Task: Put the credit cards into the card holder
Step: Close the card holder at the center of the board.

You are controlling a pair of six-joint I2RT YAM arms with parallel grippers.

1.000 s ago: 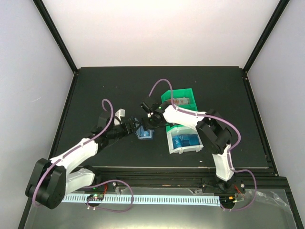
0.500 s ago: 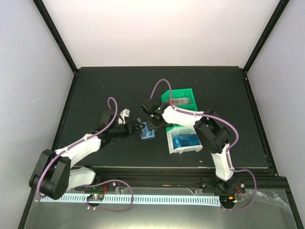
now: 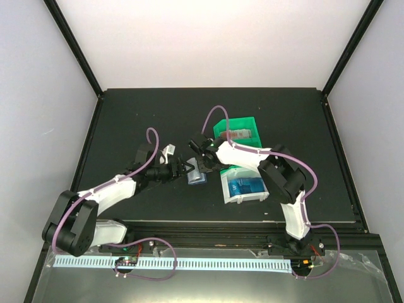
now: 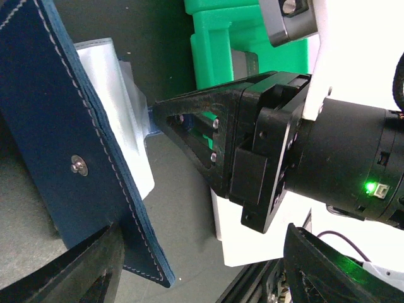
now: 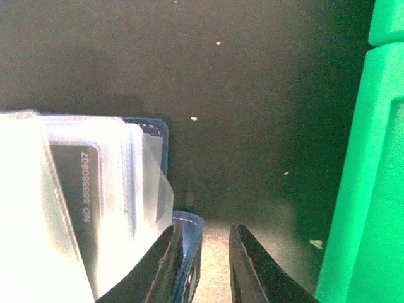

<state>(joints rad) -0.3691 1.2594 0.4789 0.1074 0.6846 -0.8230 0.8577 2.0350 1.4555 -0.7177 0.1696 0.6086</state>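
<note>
The navy card holder (image 3: 197,175) lies open mid-table between both grippers, its clear sleeves (image 5: 95,189) fanned out. In the left wrist view its stitched flap (image 4: 57,145) with the pale clasp (image 4: 79,165) stands by my left finger, not pinched. My left gripper (image 3: 182,169) (image 4: 202,252) is open wide. My right gripper (image 3: 201,160) (image 5: 207,243) has narrow jaws around the flap's edge (image 5: 190,230). That edge rests against the left finger, with a gap to the other. A blue packet lies in the white bin.
The white bin (image 3: 228,189) sits right of the holder, and the green bin (image 3: 222,129) (image 5: 372,158) sits behind it, close to my right fingers. A numbered grey card (image 5: 85,189) shows inside one sleeve. The right gripper's black body (image 4: 252,145) fills the left wrist view.
My left arm has reached rightward to the card holder. My right jaws have narrowed around the holder's flap edge. The holder has shifted slightly right.
</note>
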